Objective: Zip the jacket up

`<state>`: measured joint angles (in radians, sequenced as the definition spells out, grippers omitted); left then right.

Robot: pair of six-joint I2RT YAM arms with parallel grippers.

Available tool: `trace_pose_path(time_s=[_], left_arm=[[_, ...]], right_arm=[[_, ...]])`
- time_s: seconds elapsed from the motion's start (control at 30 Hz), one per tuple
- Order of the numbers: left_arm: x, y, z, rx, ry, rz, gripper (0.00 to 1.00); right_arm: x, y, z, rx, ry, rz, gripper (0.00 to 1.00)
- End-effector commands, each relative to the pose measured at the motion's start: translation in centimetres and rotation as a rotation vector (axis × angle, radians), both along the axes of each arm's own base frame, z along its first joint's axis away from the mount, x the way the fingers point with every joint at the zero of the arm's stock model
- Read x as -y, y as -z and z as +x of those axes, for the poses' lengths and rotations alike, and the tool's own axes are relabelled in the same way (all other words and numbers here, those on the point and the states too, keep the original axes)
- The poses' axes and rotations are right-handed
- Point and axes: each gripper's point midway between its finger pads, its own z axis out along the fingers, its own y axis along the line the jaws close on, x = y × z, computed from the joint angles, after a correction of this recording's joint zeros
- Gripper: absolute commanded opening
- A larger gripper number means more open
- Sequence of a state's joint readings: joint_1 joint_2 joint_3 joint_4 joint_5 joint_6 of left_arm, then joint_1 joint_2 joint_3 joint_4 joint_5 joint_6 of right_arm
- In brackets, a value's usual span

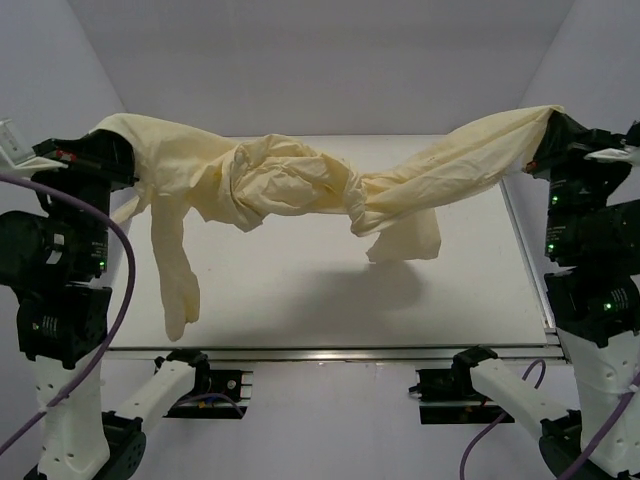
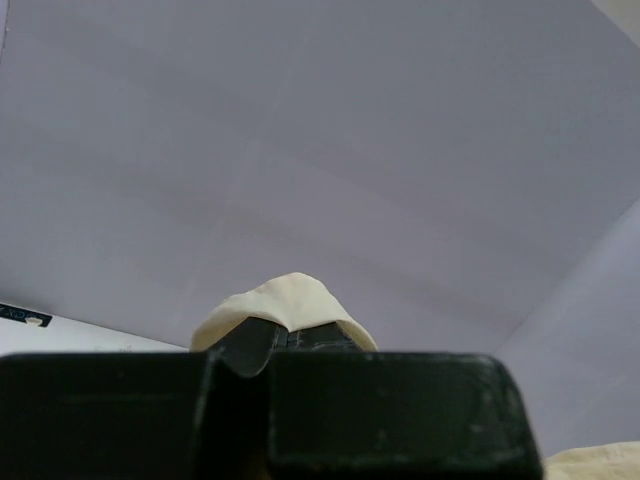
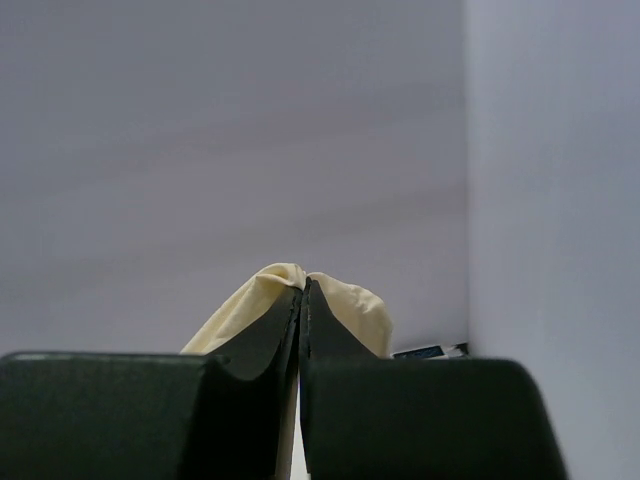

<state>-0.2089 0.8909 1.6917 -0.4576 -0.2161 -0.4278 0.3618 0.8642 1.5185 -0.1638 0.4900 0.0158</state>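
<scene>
The pale yellow jacket [image 1: 300,180] hangs stretched in the air between both arms, twisted and bunched in the middle, above the white table. One sleeve [image 1: 178,270] dangles at the left and a flap [image 1: 405,240] hangs right of centre. My left gripper [image 1: 110,150] is shut on the jacket's left end; in the left wrist view the cream cloth [image 2: 285,300] drapes over its closed fingertips [image 2: 290,335]. My right gripper [image 1: 545,140] is shut on the jacket's right end; in the right wrist view the cloth [image 3: 350,305] folds over the closed fingertips [image 3: 303,300]. The zipper is not visible.
The white table [image 1: 300,300] lies below the jacket, with a metal rail [image 1: 330,352] along its near edge and another down the right side [image 1: 525,250]. Pale walls enclose the back and sides. The arm bases [image 1: 200,385] stand at the near edge.
</scene>
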Motion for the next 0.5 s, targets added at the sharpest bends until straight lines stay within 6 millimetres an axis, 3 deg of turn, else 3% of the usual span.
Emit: trace_pose_path(time_s=[0.0,0.03,0.07,0.1,0.13,0.17,0.23,0.27,0.33,0.37,0.4,0.43,0.47], left_arm=[[0.2,3.4,3.0,-0.125,-0.019,0.019,0.03],[0.3,4.8,4.1,-0.162,-0.025,0.011,0.04],[0.8,8.3,6.4,-0.253,-0.028,0.002,0.04],[1.0,10.2,7.5,-0.302,-0.028,0.001,0.05],[1.4,12.2,8.7,-0.355,-0.021,-0.010,0.05],[2.0,16.5,10.9,-0.465,-0.018,0.002,0.05],[2.8,20.9,12.7,-0.576,-0.006,-0.002,0.05],[3.2,23.9,14.2,-0.656,-0.006,0.008,0.05],[3.6,27.7,14.9,-0.768,0.001,0.030,0.07],[3.6,30.2,15.4,-0.844,-0.010,0.047,0.17],[3.3,31.2,15.5,-0.878,-0.025,0.054,0.45],[3.2,32.0,15.5,-0.911,-0.037,0.058,0.62],[3.0,33.0,15.3,-0.963,-0.052,0.065,0.84]], right_arm=[[2.1,-0.6,-0.7,0.011,0.115,-0.022,0.00],[1.9,0.2,0.0,-0.014,0.117,-0.038,0.00],[1.6,2.2,1.2,-0.069,0.124,-0.058,0.00],[1.8,3.8,2.4,-0.119,0.162,-0.062,0.00],[1.6,7.4,4.2,-0.204,0.187,-0.095,0.00],[2.3,9.4,5.0,-0.244,0.248,-0.091,0.00],[2.3,14.0,7.5,-0.349,0.267,-0.112,0.00],[1.3,17.3,8.7,-0.426,0.202,-0.138,0.00],[2.1,21.0,11.0,-0.525,0.159,-0.069,0.00],[2.1,23.1,12.1,-0.604,0.076,-0.041,0.00],[1.7,23.8,12.4,-0.629,0.033,-0.008,0.00],[0.6,24.4,12.7,-0.652,-0.043,0.007,0.08],[0.1,25.1,12.8,-0.682,-0.065,0.011,0.30]])
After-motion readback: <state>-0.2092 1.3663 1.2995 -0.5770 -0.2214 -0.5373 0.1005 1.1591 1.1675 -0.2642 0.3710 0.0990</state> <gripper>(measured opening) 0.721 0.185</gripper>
